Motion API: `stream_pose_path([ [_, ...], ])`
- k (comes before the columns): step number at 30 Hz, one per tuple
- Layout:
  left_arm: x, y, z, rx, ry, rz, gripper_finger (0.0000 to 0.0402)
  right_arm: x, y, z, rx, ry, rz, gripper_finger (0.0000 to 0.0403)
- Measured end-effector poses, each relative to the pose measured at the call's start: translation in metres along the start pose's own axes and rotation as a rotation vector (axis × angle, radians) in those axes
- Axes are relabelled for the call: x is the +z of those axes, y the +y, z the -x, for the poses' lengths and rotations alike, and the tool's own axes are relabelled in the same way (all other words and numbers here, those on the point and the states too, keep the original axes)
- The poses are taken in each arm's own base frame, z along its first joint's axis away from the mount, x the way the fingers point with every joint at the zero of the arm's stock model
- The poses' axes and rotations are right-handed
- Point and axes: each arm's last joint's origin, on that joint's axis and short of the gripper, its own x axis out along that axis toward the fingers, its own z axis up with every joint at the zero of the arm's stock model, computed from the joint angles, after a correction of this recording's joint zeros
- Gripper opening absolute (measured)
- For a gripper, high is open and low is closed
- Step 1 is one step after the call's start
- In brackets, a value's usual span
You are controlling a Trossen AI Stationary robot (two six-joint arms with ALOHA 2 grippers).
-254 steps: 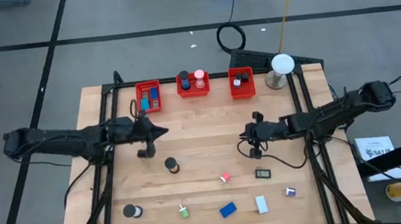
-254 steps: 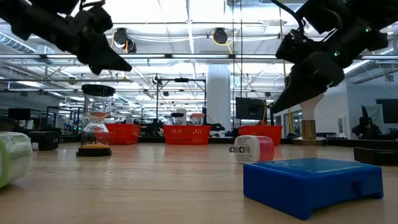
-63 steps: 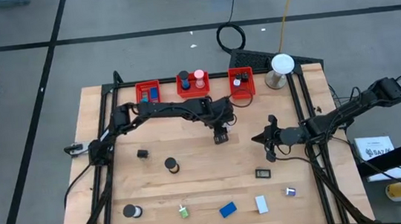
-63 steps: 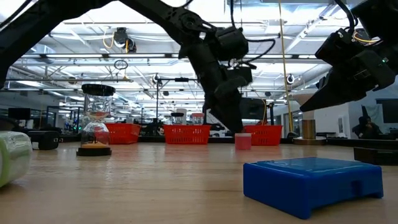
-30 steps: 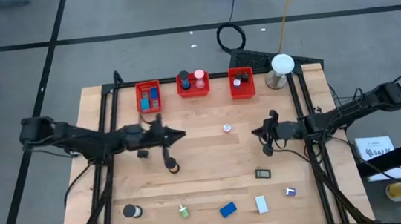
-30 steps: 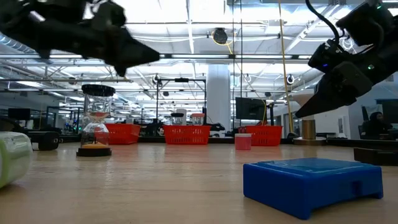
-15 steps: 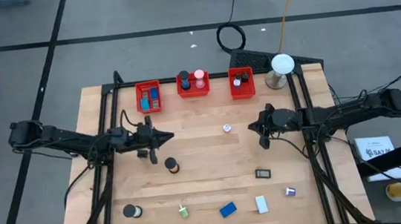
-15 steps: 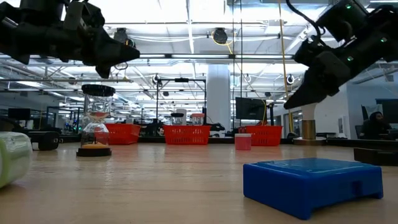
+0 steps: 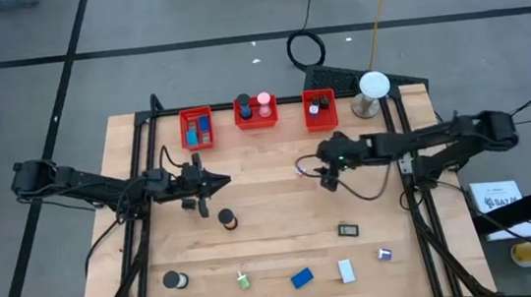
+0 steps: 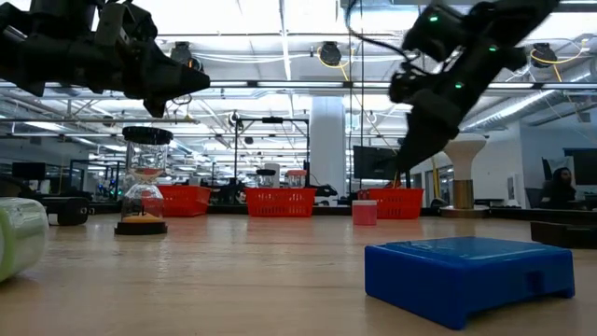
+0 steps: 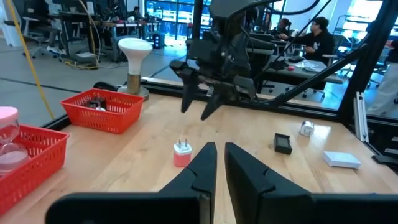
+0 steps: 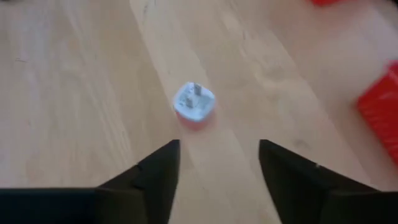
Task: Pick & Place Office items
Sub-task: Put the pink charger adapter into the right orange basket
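Nearest the table's front edge lie a blue block [image 9: 302,278], a white block [image 9: 347,272] and a green bit [image 9: 244,281]. Farther in, at mid-table, the left gripper [image 9: 222,182] hovers over the left side, its fingers nearly together and holding nothing. The right gripper [image 12: 217,163] hangs just beside a small pink-and-white plug [image 12: 194,102] – jaws spread wide, the plug standing free on the wood ahead of them. At the far edge stand three red bins [image 9: 256,114] – and a white lamp [image 9: 373,86].
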Motion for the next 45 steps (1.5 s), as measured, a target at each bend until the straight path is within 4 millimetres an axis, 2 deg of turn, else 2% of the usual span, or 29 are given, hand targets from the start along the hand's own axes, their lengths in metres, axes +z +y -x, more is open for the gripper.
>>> stream_pose_path([
  [4, 0.000, 0.000, 0.000, 0.000, 0.000, -0.001, 0.0037, 0.016, 0.008, -0.016, 0.028, 0.079, -0.055, 0.0263],
  [8, 0.000, 0.000, 0.000, 0.000, 0.000, -0.001, 0.0037, 0.027, 0.012, -0.031, 0.011, 0.127, -0.104, 0.0286],
  [14, 0.000, 0.000, 0.000, -0.001, -0.001, -0.001, 0.0037, 0.037, 0.015, -0.050, -0.073, 0.128, -0.111, 0.0286],
  [26, 0.000, 0.000, 0.000, -0.001, -0.002, -0.001, 0.0037, 0.031, 0.014, -0.075, -0.118, 0.168, -0.147, 0.0276],
  [31, 0.000, 0.000, 0.000, -0.001, -0.001, -0.001, 0.0037, 0.029, 0.010, -0.079, -0.132, 0.180, -0.166, 0.0239],
  [38, 0.000, 0.000, 0.000, -0.001, -0.001, -0.001, 0.0037, 0.030, 0.005, -0.080, -0.077, 0.200, -0.193, 0.0133],
  [42, 0.000, 0.000, 0.000, 0.000, -0.001, -0.001, 0.0037, 0.038, -0.001, -0.066, -0.073, 0.170, -0.209, 0.0127],
  [45, 0.000, 0.000, 0.000, 0.000, -0.001, -0.001, 0.0037, 0.051, -0.016, -0.047, -0.115, 0.147, -0.242, 0.0127],
])
